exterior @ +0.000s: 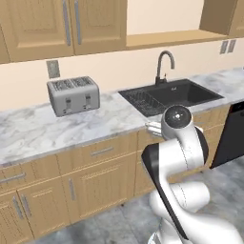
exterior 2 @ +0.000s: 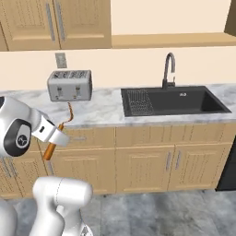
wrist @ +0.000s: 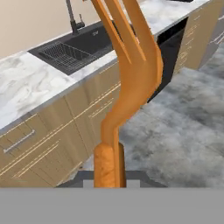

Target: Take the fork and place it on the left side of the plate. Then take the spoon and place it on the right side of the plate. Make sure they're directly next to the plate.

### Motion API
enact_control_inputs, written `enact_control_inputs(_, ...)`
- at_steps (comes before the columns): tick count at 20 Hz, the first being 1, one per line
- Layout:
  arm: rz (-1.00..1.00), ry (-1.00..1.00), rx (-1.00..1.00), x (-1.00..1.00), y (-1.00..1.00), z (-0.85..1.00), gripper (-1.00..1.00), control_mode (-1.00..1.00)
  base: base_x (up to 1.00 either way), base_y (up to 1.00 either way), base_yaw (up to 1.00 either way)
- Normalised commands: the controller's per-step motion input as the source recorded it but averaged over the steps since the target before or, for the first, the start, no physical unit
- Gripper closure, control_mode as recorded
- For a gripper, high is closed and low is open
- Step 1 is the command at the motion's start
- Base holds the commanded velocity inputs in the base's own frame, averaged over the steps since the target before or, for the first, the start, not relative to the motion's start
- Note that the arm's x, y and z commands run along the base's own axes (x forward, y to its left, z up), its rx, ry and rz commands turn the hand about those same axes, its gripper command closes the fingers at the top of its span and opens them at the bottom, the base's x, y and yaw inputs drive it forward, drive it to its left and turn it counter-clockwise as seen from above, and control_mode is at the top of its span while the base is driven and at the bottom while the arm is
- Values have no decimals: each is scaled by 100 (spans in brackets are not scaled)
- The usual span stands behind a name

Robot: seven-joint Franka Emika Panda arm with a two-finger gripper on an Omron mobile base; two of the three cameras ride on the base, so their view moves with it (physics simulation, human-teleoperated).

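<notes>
I hold the fork (wrist: 131,74) upright in front of the cabinets, off the counter. Its orange handle (exterior 2: 49,151) hangs below my hand and its curved tines (exterior 2: 69,113) rise toward the toaster. My gripper (exterior 2: 56,134) is shut on the fork's neck, at the left of the right base view. In the hand view the fork looms large, its tines pointing up past the sink. In the left base view the hand (exterior: 153,127) peeks out from behind my arm. The spoon and the plate are out of view.
A marble counter (exterior: 33,131) runs along the wall with a grey toaster (exterior: 74,95) at the left and a black sink (exterior: 174,95) with a faucet (exterior 2: 168,69) at the right. Wooden cabinets (exterior 2: 143,166) stand below, a dark dishwasher (exterior: 231,136) beside them.
</notes>
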Motion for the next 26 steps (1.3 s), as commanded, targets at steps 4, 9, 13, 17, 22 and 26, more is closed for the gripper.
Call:
enact_control_inputs(4, 0, 0, 0, 0, 0, 0, 100, 100, -100, 3, -23)
enact_control_inputs(9, 0, 0, 0, 0, 0, 0, 100, 100, -100, -9, -23)
enact_control_inputs(13, 0, 0, 0, 0, 0, 0, 100, 100, -100, -33, -17)
enact_control_inputs(17, 0, 0, 0, 0, 0, 0, 100, 100, -100, -30, -16)
enact_control_inputs(22, 0, 0, 0, 0, 0, 0, 100, 100, -100, -41, -14)
enact_control_inputs(26, 0, 0, 0, 0, 0, 0, 100, 100, -100, -46, -14)
